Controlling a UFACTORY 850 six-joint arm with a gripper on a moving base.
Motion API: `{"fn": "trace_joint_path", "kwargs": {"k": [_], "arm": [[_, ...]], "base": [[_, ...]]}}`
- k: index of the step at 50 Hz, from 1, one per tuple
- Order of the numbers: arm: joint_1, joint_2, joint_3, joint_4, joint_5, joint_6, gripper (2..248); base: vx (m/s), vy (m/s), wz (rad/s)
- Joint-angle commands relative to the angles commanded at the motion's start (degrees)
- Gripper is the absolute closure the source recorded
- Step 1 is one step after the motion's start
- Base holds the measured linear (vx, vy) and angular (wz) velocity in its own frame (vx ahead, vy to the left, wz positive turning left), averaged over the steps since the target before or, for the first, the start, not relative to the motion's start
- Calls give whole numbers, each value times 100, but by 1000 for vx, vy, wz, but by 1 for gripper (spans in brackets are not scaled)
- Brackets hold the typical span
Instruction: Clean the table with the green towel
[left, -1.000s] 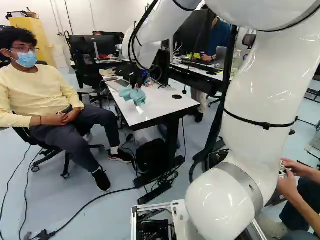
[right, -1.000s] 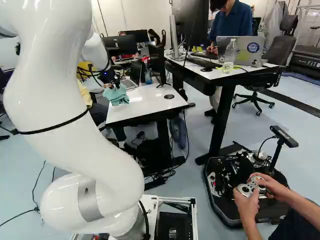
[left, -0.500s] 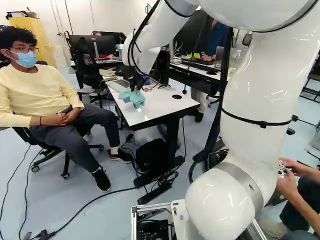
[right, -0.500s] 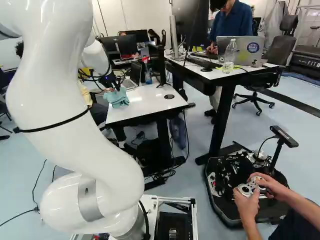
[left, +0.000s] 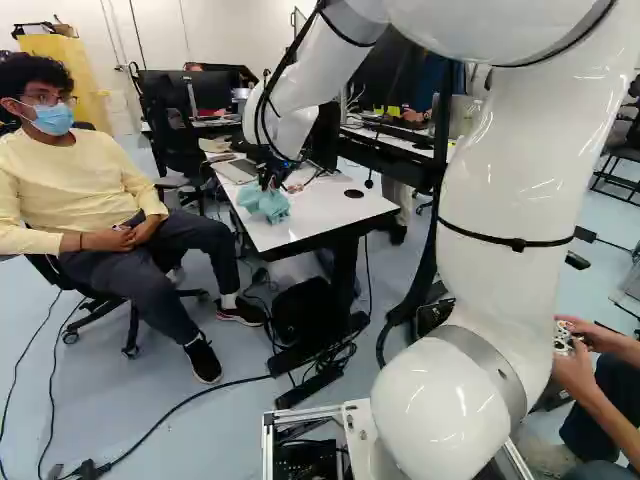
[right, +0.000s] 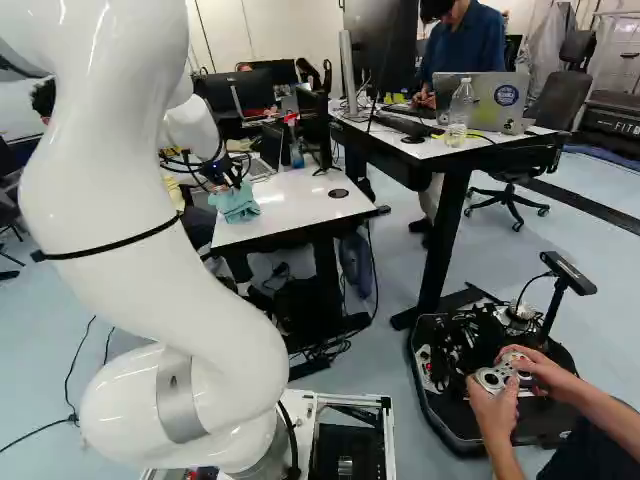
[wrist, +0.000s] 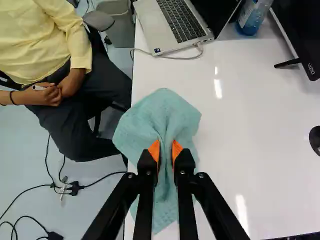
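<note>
Print on monitor (wrist: 306, 37), laptop sticker (right: 506, 95), black machine (right: 612, 127)

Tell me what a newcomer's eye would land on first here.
First, probably the big white arm towering right of the middle in the left base view. Next, the green towel, pinched between the orange pads of the black gripper at one side edge of the glossy white table. Then the open laptop ahead of the gripper.

The claw (right: 234, 184) meets the green towel (right: 236, 205) at the white surface's (right: 305, 205) left edge; an open laptop (right: 272, 146) and a spray bottle (right: 296, 155) stand farther back.
</note>
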Motion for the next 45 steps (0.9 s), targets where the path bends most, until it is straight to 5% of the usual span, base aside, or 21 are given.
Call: {"fn": "trace_joint_path", "kwargs": {"k": [45], "arm": [[3, -650, -90, 0, 151, 0, 199]], "base": [[0, 0, 0]]}}
